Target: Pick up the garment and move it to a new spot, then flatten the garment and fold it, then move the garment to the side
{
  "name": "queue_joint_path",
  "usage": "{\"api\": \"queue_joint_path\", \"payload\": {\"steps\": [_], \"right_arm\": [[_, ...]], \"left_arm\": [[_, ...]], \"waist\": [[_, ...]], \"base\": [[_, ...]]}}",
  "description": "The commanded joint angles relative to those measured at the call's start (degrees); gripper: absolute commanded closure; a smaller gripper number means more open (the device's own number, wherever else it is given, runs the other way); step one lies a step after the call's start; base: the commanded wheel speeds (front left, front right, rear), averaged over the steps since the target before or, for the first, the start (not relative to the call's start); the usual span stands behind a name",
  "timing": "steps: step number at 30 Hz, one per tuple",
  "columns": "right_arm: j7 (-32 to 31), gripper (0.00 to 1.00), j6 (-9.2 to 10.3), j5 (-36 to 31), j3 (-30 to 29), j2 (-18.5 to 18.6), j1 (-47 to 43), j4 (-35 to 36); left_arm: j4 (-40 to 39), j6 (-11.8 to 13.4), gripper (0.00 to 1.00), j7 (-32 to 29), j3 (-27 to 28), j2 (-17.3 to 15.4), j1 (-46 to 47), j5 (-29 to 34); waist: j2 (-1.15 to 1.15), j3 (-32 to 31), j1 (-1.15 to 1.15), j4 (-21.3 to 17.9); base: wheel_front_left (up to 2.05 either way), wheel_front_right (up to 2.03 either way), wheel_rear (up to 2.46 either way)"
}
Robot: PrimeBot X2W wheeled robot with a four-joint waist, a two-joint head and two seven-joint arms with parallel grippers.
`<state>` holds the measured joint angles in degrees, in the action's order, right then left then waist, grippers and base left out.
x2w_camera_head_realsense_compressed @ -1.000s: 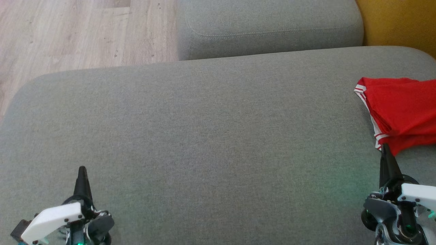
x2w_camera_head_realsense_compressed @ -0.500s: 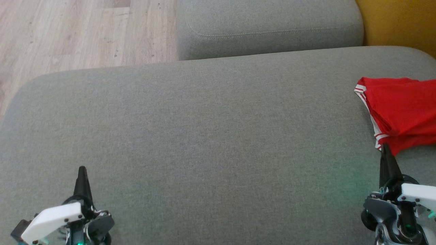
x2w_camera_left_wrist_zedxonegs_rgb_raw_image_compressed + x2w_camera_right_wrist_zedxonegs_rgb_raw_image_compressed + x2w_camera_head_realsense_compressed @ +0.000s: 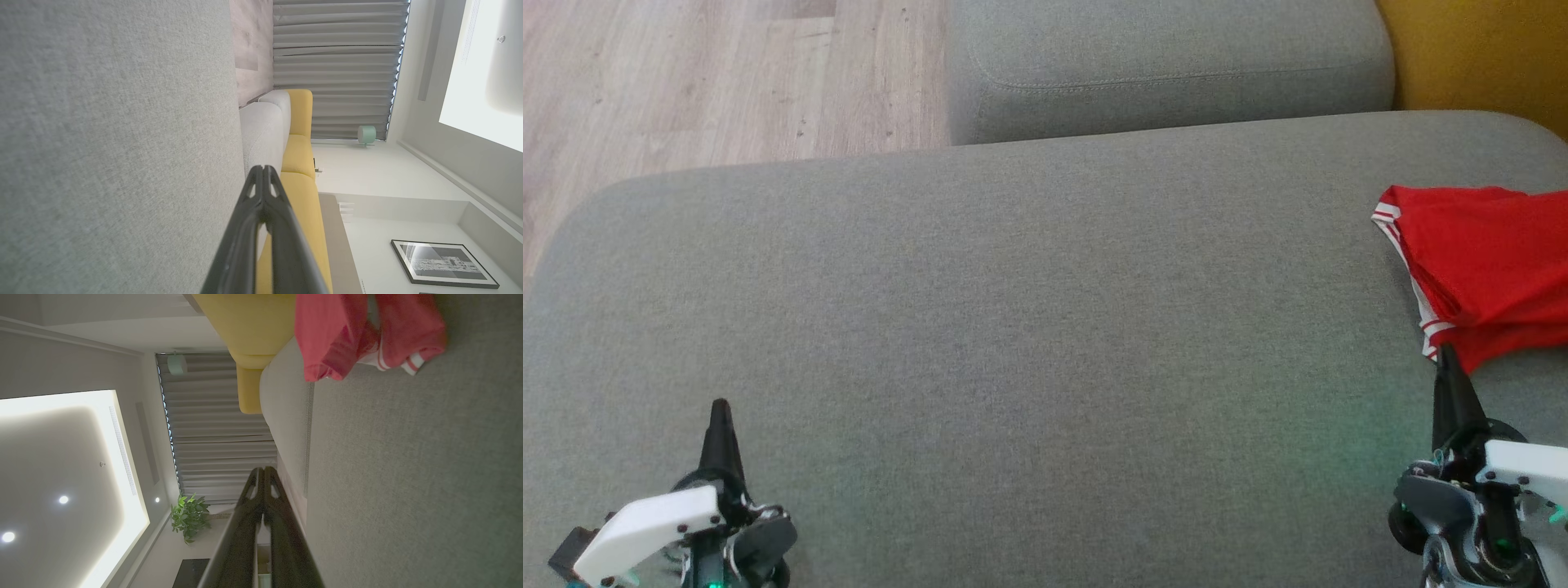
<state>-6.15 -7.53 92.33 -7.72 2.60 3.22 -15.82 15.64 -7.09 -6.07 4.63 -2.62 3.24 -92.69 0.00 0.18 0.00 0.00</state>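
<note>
The red garment (white-striped trim) lies bunched at the right edge of the grey cushion. The left pincer and right pincer are pressed together, empty, over the cushion's near edge.

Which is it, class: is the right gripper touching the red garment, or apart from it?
Apart. In the right wrist view the shut right gripper ends short of the red garment, with bare grey cushion showing between them.
</note>
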Motion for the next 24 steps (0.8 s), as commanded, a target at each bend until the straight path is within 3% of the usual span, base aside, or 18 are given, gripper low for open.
{"api": "queue_joint_path", "payload": {"steps": [1, 24], "right_arm": [[-0.33, 1.0, 0.04, -0.14, 1.22, 0.28, 2.97, 1.79], [-0.33, 1.0, 0.04, -0.14, 1.22, 0.28, 2.97, 1.79]], "left_arm": [[-1.61, -0.4, 1.0, -0.4, 1.87, -0.26, 2.95, 0.5], [-1.61, -0.4, 1.0, -0.4, 1.87, -0.26, 2.95, 0.5]], "waist": [[0.0, 0.0, 0.0, 0.0], [0.0, 0.0, 0.0, 0.0]], "base": [[0.0, 0.0, 0.0], [0.0, 0.0, 0.0]]}}
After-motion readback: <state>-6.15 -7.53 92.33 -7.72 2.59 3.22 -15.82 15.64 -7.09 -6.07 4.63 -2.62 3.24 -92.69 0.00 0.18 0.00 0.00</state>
